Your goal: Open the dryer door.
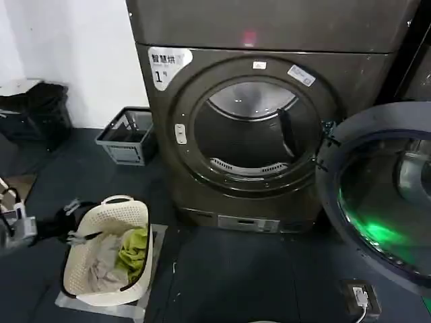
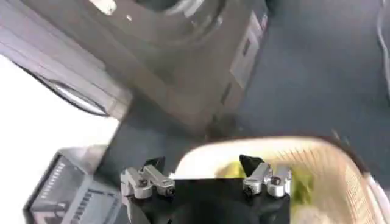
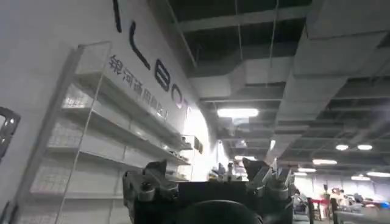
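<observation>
The dryer (image 1: 269, 40) stands at the middle back with its round drum mouth (image 1: 252, 128) uncovered. The dryer door (image 1: 377, 195) hangs swung out to the right, its dark grey rim and tinted glass with a green glint facing me. My left gripper (image 1: 79, 221) is low at the left, open, over the rim of a cream laundry basket (image 1: 111, 252). In the left wrist view the left gripper (image 2: 203, 164) has nothing between its fingers, with the basket (image 2: 341, 164) below it and the dryer (image 2: 183, 67) beyond. The right gripper (image 3: 205, 165) is open and points up at the ceiling.
A grey crate (image 1: 126, 134) sits on the floor left of the dryer, with black bags (image 1: 34, 108) further left. The basket holds green and grey clothes. A power socket (image 1: 360, 296) lies on the floor under the door. Dark floor lies in front of the dryer.
</observation>
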